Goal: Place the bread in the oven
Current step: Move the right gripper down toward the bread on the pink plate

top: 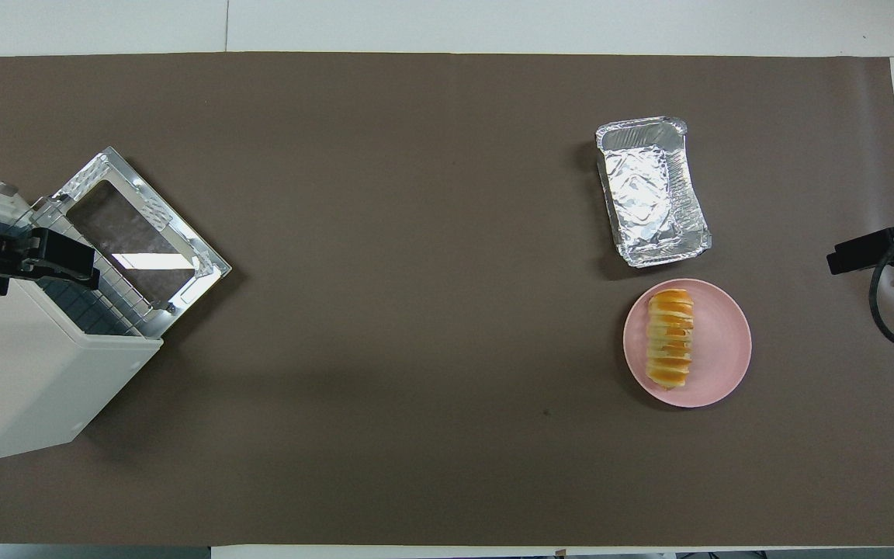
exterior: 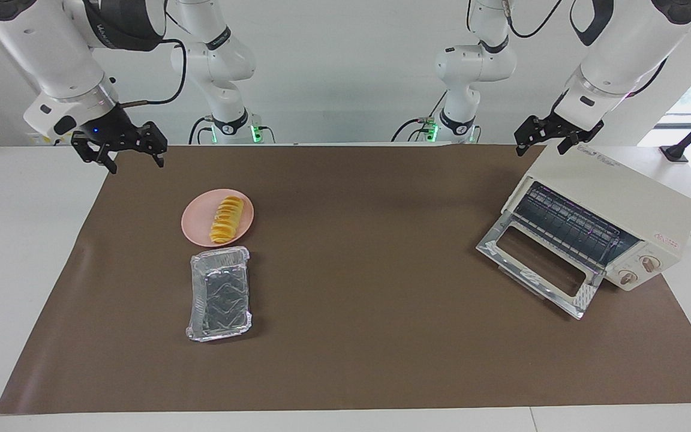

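Note:
The bread [exterior: 227, 219], a golden ridged loaf, lies on a round pink plate [exterior: 195, 231] toward the right arm's end of the table; it also shows in the overhead view [top: 670, 338] on the plate [top: 722, 341]. The cream-white oven [exterior: 615, 192] stands at the left arm's end with its glass door [exterior: 534, 264] dropped open and the wire rack showing; it is also in the overhead view [top: 36, 380]. My right gripper [exterior: 135, 162] hangs open and empty over the mat's edge, apart from the plate. My left gripper [exterior: 540, 147] hangs open and empty over the oven's top.
A crinkled silver foil tray [exterior: 221, 294] lies empty beside the plate, farther from the robots; it also shows in the overhead view [top: 653, 190]. A brown mat [exterior: 369, 336] covers the table. The oven's two knobs [exterior: 639, 270] sit beside its door.

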### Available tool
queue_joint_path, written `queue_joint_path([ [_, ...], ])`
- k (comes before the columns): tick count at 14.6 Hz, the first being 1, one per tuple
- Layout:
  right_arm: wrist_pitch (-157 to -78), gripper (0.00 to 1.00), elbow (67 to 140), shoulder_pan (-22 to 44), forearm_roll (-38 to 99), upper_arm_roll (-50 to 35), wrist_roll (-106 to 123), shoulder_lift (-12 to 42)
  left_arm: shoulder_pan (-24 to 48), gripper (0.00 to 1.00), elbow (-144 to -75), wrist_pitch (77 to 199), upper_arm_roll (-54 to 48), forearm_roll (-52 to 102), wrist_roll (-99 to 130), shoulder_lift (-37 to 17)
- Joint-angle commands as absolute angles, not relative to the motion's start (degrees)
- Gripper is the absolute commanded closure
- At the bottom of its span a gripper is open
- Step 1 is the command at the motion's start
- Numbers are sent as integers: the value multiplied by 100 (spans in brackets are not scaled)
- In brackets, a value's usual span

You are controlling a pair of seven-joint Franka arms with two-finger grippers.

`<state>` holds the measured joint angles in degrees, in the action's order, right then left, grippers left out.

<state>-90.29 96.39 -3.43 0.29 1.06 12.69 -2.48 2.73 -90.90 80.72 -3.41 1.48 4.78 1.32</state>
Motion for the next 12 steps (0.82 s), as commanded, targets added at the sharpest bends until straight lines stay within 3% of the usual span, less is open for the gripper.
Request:
queue_joint_path([
  [1,-9026,0,9782,-439,9,44,1354,-369,202,0,-9308,8200,-387,176,466,316],
  [7,-9052,0,9966,-396,-26,44,1345,-465,202,0,-9308,8200,-387,176,466,316],
  [12,-9894,0,11431,-256,-26,-26,1039,-1150,202,0,-9308,8200,-387,176,466,316],
])
